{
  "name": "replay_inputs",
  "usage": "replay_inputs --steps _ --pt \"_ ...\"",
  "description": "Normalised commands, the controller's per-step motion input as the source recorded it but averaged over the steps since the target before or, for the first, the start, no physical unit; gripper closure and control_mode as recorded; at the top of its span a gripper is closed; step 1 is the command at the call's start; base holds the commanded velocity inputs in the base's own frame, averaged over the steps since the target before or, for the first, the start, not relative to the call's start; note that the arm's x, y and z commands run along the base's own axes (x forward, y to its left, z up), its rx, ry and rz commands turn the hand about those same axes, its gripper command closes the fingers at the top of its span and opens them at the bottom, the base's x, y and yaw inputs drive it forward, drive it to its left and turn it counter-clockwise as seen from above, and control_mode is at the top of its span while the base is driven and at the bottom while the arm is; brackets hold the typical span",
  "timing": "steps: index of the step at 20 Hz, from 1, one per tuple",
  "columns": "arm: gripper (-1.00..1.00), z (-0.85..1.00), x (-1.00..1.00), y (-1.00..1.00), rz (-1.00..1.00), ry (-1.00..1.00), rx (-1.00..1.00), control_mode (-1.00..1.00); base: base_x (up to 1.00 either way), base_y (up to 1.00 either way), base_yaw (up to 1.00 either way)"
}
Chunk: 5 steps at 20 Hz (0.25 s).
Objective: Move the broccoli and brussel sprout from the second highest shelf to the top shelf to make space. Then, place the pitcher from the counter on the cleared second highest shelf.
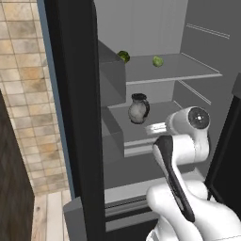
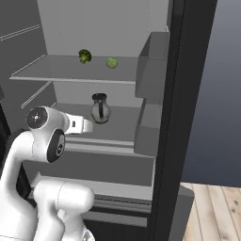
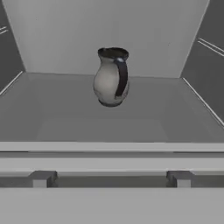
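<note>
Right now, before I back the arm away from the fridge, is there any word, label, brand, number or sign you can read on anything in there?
None: no readable text in any view.
The pitcher on the second highest shelf has mottled glaze, no lettering.
The broccoli and brussel sprout on the top shelf carry no stickers.
The grey fridge walls bear no markings.

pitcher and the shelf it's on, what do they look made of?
Pitcher: likely glazed ceramic, going by its mottled grey-beige body, dark rim and dark handle. Second highest shelf: flat matte grey panel with a pale front rim, probably plastic, though the render leaves that open.
</note>
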Motion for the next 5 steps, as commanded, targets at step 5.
replay_inputs --steps 5 --pt "-1.00 0.16 -0.84 0.61 0.06 0.00 -0.06 -1.00 0.00 0.00 0.00"
